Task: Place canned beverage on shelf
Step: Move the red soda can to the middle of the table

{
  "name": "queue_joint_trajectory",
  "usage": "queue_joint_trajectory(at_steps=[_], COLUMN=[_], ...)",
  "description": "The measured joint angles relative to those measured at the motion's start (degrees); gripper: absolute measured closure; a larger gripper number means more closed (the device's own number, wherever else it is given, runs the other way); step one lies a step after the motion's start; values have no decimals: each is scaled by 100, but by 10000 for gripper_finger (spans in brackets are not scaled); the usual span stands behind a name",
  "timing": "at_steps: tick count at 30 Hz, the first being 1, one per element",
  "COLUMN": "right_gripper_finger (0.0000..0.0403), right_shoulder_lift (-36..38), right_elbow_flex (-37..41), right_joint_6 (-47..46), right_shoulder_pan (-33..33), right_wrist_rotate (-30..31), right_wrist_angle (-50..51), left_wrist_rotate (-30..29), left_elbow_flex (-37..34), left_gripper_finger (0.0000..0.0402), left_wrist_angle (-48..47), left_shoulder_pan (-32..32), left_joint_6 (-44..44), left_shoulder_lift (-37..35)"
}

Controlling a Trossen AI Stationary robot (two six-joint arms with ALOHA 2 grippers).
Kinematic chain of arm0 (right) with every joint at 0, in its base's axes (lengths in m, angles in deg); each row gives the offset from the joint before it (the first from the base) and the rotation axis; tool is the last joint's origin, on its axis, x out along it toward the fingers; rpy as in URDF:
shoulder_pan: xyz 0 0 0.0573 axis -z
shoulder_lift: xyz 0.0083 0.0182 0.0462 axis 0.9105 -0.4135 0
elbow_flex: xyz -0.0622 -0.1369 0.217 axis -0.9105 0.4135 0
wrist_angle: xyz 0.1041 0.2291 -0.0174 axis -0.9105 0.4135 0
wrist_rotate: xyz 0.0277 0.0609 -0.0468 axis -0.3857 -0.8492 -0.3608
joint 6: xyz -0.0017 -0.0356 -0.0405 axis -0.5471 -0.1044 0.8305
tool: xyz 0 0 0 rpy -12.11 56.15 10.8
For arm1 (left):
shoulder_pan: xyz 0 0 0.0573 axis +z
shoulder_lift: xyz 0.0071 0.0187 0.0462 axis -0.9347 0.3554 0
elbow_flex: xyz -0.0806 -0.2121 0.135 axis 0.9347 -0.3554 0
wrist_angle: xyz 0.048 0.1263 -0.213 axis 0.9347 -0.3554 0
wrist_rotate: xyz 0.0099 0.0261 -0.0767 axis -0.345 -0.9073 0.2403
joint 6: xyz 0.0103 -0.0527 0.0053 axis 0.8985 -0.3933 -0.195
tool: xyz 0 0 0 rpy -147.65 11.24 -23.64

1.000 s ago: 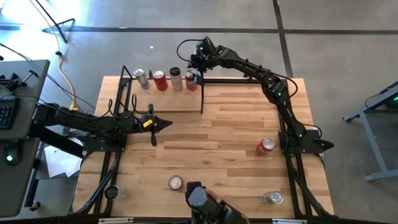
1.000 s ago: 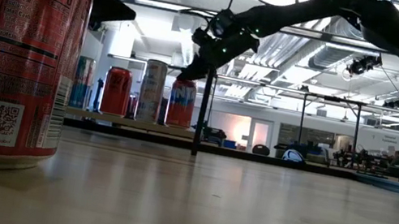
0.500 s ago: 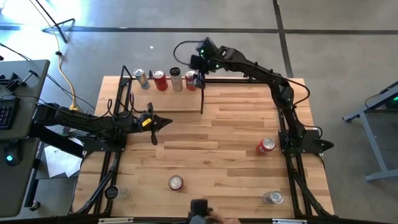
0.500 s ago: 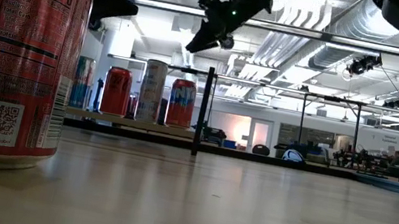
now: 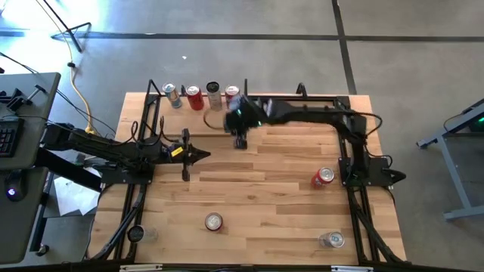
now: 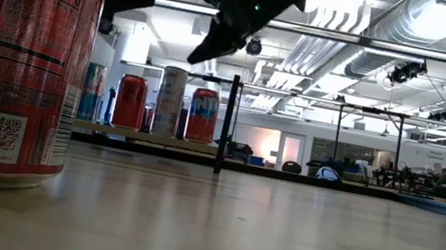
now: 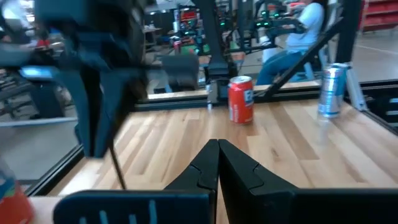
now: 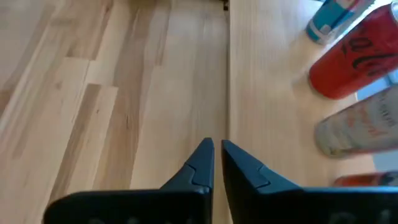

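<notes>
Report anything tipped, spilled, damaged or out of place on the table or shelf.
Nothing stands out. Four cans stand upright in a row on the shelf; four more stand upright on the tabletop. No spill or damage shows. The right tool is shut and holds nothing.

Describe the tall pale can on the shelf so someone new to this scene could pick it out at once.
Look at the shelf, the pale board at the table's far edge on the left arm's side, where four cans stand in a row. The tall pale can is third from the left, between two red cans, and stands taller and slimmer than its neighbours.
</notes>
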Motion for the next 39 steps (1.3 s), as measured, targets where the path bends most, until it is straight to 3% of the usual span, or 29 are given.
queue_joint_trajectory(at_steps=[8, 13, 16, 22, 29, 35, 39], right_gripper_finger=[402, 402, 402, 402, 402, 402, 402], right_shoulder_lift=[1417, 1826, 1880, 1896, 1839, 1224, 573], right_elbow_flex=[3438, 4665, 5087, 5374, 5305, 5248, 4583], right_joint_6=[-1157, -1574, -1643, -1952, -2770, -2954, -2958], right_shoulder_pan=[-860, -1636, -2145, -3120, -3829, -4278, -4497], right_wrist_rotate=[811, 1656, 2287, 3566, 3971, 4808, 5041], right_wrist_angle=[-3658, -5209, -5637, -5969, -6127, -6912, -6985], left_wrist_rotate=[109, 445, 608, 656, 621, 354, -153], left_elbow_flex=[0, 0, 2, 2, 0, 0, 0], left_gripper_finger=[402, 401, 401, 401, 402, 401, 402], left_wrist_angle=[51, 68, 70, -198, -351, -330, -337], left_shoulder_pan=[-364, -502, -598, -752, -915, -1323, -1673], left_joint_6=[54, 61, 58, -221, -355, -396, -396], left_shoulder_lift=[0, 0, 0, 13, 170, 327, 445])
